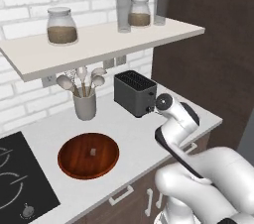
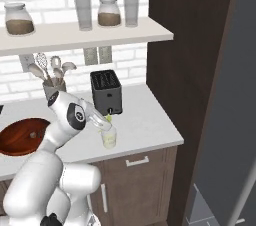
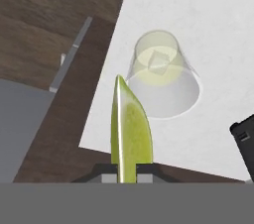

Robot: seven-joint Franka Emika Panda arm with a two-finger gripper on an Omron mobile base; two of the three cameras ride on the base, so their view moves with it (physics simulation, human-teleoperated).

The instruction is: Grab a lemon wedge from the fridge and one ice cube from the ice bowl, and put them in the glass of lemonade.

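My gripper point(image 3: 127, 172) is shut on the lemon wedge point(image 3: 130, 129), a yellow-green slice standing up between the fingers. Just beyond and below it stands the glass of lemonade point(image 3: 166, 82) on the white counter, with a pale cube shape inside. From the right base view the gripper point(image 2: 107, 122) hangs right over the glass point(image 2: 109, 138), and the wedge point(image 2: 109, 118) sits just above its rim. The ice bowl point(image 1: 69, 164) lies to the left on the counter with one ice cube point(image 1: 92, 153) in it. The fridge point(image 2: 225, 120) rises at the right.
A black toaster point(image 2: 106, 91) stands right behind the glass, and a grey utensil cup point(image 1: 85, 105) sits by the wall. A shelf point(image 1: 99, 39) with jars and tall glasses hangs overhead. A dark wooden panel point(image 2: 190, 70) borders the counter's right end; a cooktop point(image 1: 15, 178) lies far left.
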